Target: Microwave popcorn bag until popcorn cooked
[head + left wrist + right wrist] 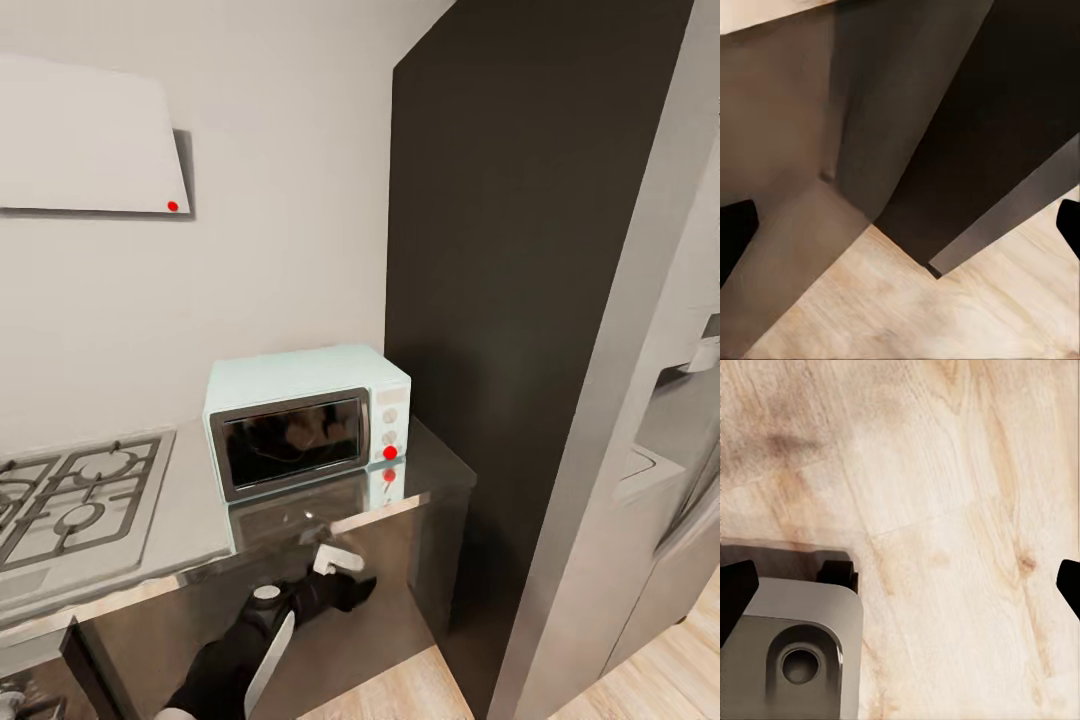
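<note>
**Facing the microwave (305, 425); door shut, no bag in sight.**
The microwave stands on the surface (200, 520) between the hob (75, 500) and a dark tall cabinet (520, 250). My left tool (900, 225) and right tool (900, 585) are spread and empty. Risk, as I judge it: reaching with no bag found, or my low arm (270, 620) striking the surface edge. The wrist views add the wood floor (960, 510) and my base (791, 652).
</note>
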Motion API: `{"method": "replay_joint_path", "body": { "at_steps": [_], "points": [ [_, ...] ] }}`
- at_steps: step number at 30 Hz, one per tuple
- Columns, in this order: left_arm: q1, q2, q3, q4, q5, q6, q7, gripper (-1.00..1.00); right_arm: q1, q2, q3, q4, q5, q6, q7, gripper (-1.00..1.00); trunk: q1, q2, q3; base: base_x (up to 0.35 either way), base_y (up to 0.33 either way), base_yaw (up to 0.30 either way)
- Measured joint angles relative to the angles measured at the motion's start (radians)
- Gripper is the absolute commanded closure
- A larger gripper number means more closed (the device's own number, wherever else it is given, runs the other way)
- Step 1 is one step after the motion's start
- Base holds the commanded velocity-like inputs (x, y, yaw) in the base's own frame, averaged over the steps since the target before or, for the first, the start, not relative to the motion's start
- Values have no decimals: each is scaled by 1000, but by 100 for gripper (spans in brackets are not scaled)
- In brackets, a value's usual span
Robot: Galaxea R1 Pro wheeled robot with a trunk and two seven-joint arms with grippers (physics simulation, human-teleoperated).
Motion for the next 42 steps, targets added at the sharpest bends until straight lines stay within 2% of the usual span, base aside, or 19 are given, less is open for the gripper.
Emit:
{"method": "replay_joint_path", "body": {
  "at_steps": [6,7,8,9,11,12,15,17,19,22,25,27,30,42],
  "points": [
    [0,-4,11,398,4,-9,3,-100,0,8,0,0,0,-2,-5,-100,0,0,0,0,0,0],
    [0,-2,23,506,16,-10,3,-100,0,8,0,0,0,-6,-6,-100,0,0,0,0,0,0],
    [0,10,61,688,81,-64,6,-100,0,9,0,0,0,-10,-6,-100,0,0,0,0,0,0],
    [2,23,69,788,117,-118,18,-100,0,9,0,0,0,-11,-6,-100,0,0,0,0,0,0],
    [-1,54,79,823,151,-172,67,-100,0,7,0,0,0,-13,-6,-100,0,0,0,0,0,0],
    [-1,67,81,833,158,-188,101,-100,0,7,0,0,0,-13,-6,-100,0,0,0,0,0,0],
    [26,94,82,842,165,-204,148,-100,0,7,0,0,0,-14,-6,-100,0,0,0,0,0,0],
    [69,113,83,843,174,-208,158,-100,0,8,0,0,0,-12,-6,-100,0,0,0,0,0,0],
    [99,118,84,844,198,-208,161,-100,0,8,0,0,0,-11,-6,-100,0,0,0,0,0,0],
    [148,141,85,844,251,-222,164,-100,0,11,1,0,1,-3,-4,-100,0,0,0,0,0,0],
    [198,149,85,844,278,-299,164,-100,3,11,1,0,1,5,-4,-100,0,0,0,0,0,39],
    [211,154,86,843,292,-320,165,-100,5,9,0,0,2,8,-5,-100,0,0,0,0,0,194],
    [216,154,86,843,309,-332,165,-100,9,5,0,1,1,8,-6,-100,0,0,0,0,0,254],
    [218,151,86,842,312,-334,164,-100,20,1,2,0,2,1,-6,-100,0,0,0,0,0,268]
  ]
}}
